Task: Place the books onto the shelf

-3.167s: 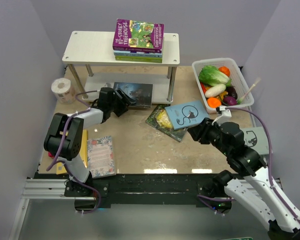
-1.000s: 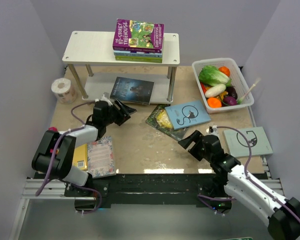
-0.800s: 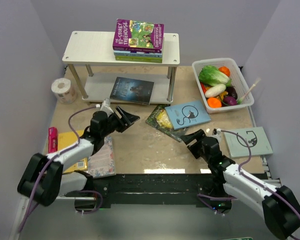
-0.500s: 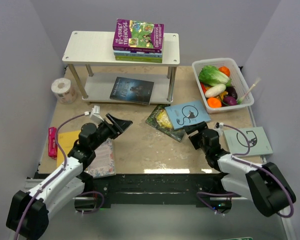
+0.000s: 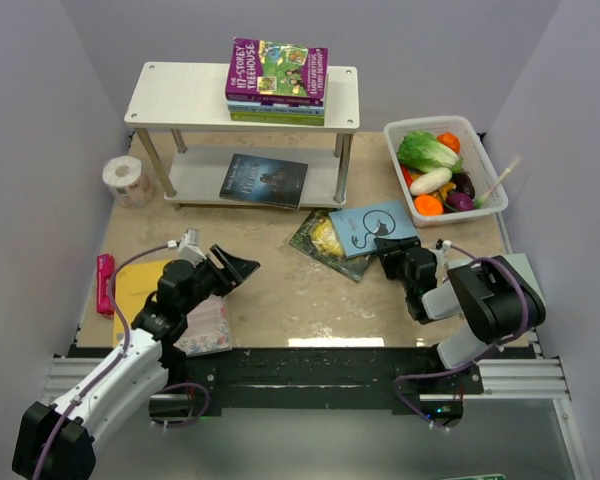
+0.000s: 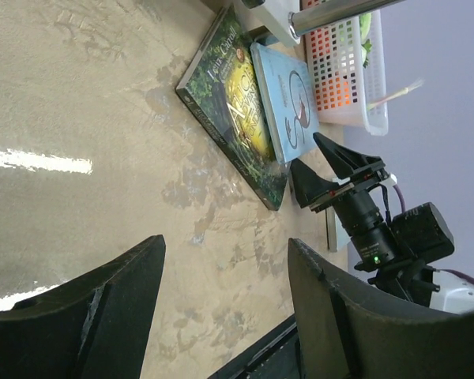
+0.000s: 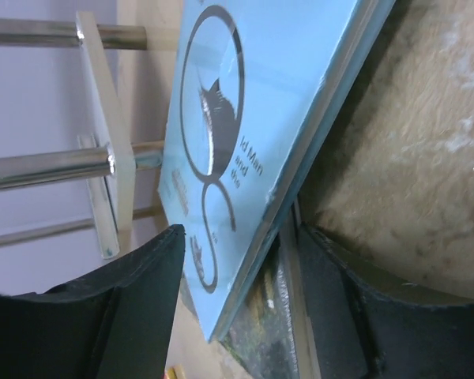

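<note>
The right gripper is standing with jaws apart around the near edge of the thin light-blue book. This book is lying on a dark green book near the pale two-tier shelf.

Closing too low risks pinching both covers or pushing the top book away.

The left gripper is hovering with jaws apart, empty. A silver shelf leg and a white vegetable basket are flanking the lift path.

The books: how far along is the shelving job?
Done: stack of books atop the pale two-tier shelf, dark book on its lower board. In hand: right gripper open around an edge of the light-blue book. Remaining: dark green book, pink floral book, yellow book, grey-green book.
</note>
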Controlling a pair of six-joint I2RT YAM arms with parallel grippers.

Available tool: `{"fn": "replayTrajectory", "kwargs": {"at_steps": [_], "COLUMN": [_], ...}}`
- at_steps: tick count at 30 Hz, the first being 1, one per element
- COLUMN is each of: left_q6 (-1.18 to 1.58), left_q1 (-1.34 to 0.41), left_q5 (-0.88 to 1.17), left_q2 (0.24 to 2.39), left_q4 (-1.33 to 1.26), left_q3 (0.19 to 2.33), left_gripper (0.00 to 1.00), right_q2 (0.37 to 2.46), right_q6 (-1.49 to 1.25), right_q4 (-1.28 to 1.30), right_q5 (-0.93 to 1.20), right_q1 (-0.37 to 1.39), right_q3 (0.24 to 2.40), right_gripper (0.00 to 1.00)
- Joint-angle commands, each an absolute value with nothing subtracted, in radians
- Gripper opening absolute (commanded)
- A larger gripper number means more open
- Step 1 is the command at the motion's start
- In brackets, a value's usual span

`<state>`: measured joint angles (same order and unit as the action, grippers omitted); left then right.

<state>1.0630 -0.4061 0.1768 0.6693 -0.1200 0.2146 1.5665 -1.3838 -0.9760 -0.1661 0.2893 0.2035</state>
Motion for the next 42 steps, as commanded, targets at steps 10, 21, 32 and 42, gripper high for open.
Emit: {"fn": "replayTrajectory", "kwargs": {"at_steps": [10,21,32,42], "left_q6": [1.028,0.983,1.023,1.167], "left_q1": [-0.405,-0.406,-0.405,-0.376], "left_q5": [0.176,0.157,0.150,0.495], "left_q2": [0.652,0.620,0.621,0.882], "left_q4": [-0.101,-0.009,-0.060,-0.934], "left_q3": [0.181,0.233,0.196,0.000], "left_gripper": [0.68,0.68,0.72,0.87], "right_q2": [1.600,1.329,0.842,0.848], "right_q6": [-1.206,-1.095,-0.893,-0.899], "right_q4": [-1.017,-0.637,0.091,0.192], "right_q5": [-0.052,0.208,0.553,0.994], "right_q1": [0.186,0.164,0.167,0.228], "right_q3": [0.354,0.367,0.492,0.589], "right_gripper": [0.47,0.00,0.00,0.00]}}
